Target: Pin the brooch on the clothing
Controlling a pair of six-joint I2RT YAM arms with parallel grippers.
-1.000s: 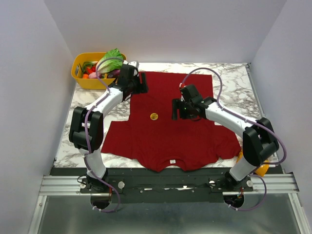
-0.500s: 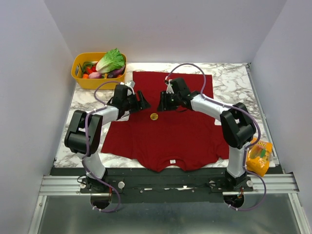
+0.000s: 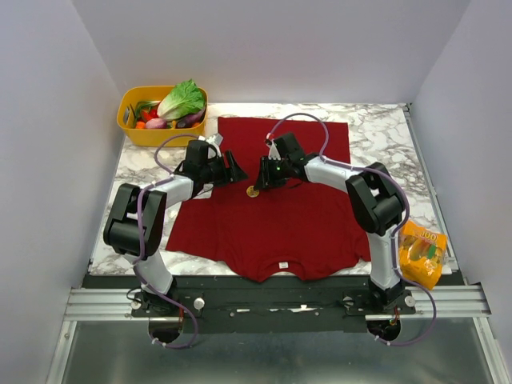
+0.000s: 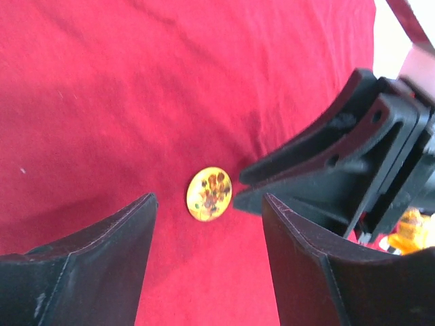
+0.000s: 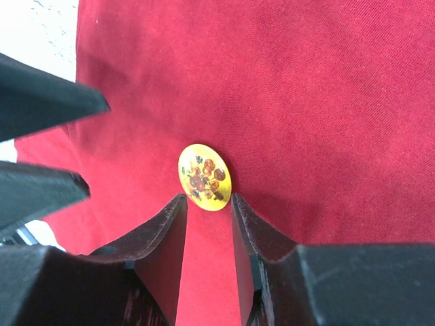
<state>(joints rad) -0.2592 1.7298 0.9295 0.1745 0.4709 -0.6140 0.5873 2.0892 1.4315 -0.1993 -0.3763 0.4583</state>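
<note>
The dark red T-shirt (image 3: 304,224) lies flat on the marble table, its white neck label at the near edge. The small golden brooch (image 3: 252,191) lies on its left half. My right gripper (image 3: 261,182) is just right of the brooch, low over the fabric. In the right wrist view its jaws (image 5: 208,200) stand narrowly open, with the tips at the near edge of the brooch (image 5: 204,176). My left gripper (image 3: 238,170) is open and empty just behind and left of the brooch. In the left wrist view the brooch (image 4: 209,193) lies ahead of its wide-open fingers (image 4: 209,207).
A yellow basket (image 3: 130,126) of vegetables stands at the back left corner. An orange snack bag (image 3: 422,254) lies at the table's right front edge. The two grippers face each other closely over the brooch.
Both grippers have closed in on the brooch: the left came forward from the shirt's back edge, the right swung left and down to it. The snack bag is now uncovered.
</note>
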